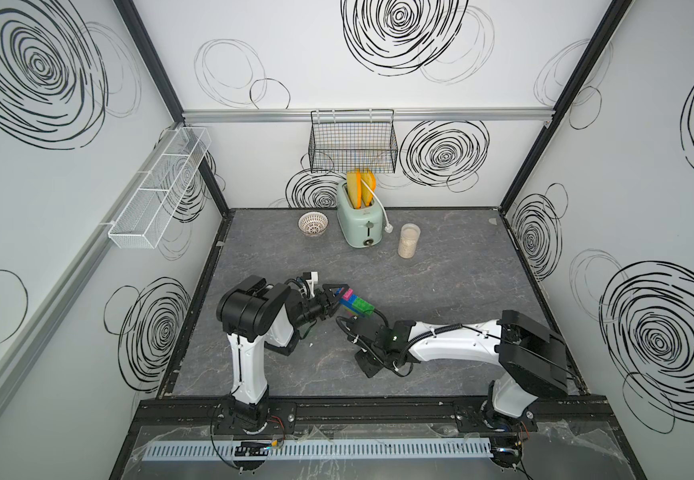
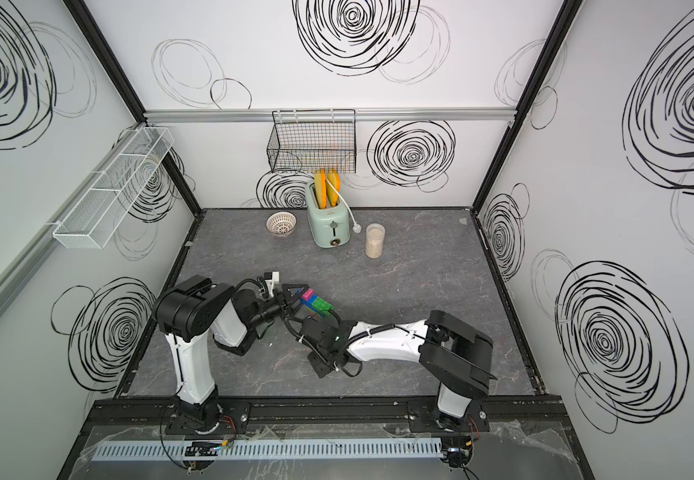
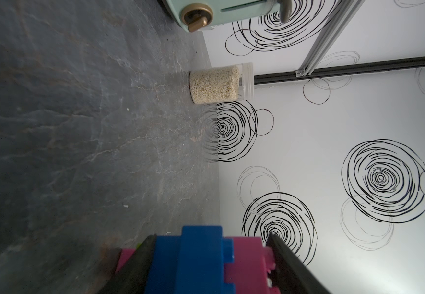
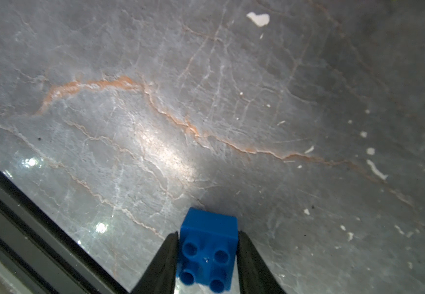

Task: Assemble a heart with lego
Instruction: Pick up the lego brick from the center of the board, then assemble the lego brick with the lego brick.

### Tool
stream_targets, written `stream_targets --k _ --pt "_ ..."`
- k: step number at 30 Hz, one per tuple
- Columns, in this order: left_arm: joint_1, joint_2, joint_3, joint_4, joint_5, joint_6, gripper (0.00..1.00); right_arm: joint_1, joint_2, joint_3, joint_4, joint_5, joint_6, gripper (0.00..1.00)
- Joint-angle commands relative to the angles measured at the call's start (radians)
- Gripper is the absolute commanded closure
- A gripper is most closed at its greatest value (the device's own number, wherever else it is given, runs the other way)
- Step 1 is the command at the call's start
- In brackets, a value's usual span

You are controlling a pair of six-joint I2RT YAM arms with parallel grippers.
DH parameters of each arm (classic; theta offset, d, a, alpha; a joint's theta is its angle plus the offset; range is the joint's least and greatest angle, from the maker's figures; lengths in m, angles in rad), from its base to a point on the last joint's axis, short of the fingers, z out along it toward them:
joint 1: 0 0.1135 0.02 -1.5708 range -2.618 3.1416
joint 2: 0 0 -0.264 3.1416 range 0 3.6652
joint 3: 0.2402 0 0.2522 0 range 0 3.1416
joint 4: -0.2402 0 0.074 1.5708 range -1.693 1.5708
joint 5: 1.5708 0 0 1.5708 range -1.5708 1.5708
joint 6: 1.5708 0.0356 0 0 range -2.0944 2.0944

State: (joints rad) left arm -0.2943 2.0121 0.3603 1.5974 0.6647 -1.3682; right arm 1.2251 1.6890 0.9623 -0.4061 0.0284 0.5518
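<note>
Tabletop (image 1: 461,291) open at middle and right, toaster (image 1: 358,224), jar (image 1: 409,241), bowl (image 1: 313,224) along the back, left arm (image 1: 250,316) and right arm (image 1: 453,340) crowding the heart (image 1: 355,305)

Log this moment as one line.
left gripper: shut on heart | right gripper: shut on blue brick | status: blue brick not yet joined to heart

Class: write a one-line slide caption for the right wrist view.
Right gripper closed on a small blue four-stud brick, grey marbled tabletop beyond.

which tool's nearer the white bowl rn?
Left. The left tool, gripping the heart, is in front of the white bowl; the right tool, closed on a blue brick, is farther off, on the heart's near side.
</note>
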Motion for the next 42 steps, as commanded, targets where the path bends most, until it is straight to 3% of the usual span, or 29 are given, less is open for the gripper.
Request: stream_targets --k 1,11,21,27,42 --pt "0.009 -0.004 -0.009 0.217 -0.001 0.012 0.41 0.011 0.032 0.031 -0.008 0.013 0.002 0.61" --pt "0.002 0.002 0.0 0.219 0.008 0.011 0.41 -0.018 -0.038 0.045 -0.096 0.056 -0.095 0.73" --pt "-0.035 0.031 0.027 0.217 0.047 0.017 0.41 -0.307 -0.293 0.09 -0.173 -0.135 -0.438 0.75" --pt "-0.07 0.036 0.056 0.219 0.1 0.031 0.41 -0.429 -0.235 0.187 -0.242 -0.229 -0.568 0.75" --pt "-0.112 0.056 0.086 0.217 0.128 0.037 0.42 -0.445 -0.12 0.275 -0.333 -0.231 -0.645 0.76"
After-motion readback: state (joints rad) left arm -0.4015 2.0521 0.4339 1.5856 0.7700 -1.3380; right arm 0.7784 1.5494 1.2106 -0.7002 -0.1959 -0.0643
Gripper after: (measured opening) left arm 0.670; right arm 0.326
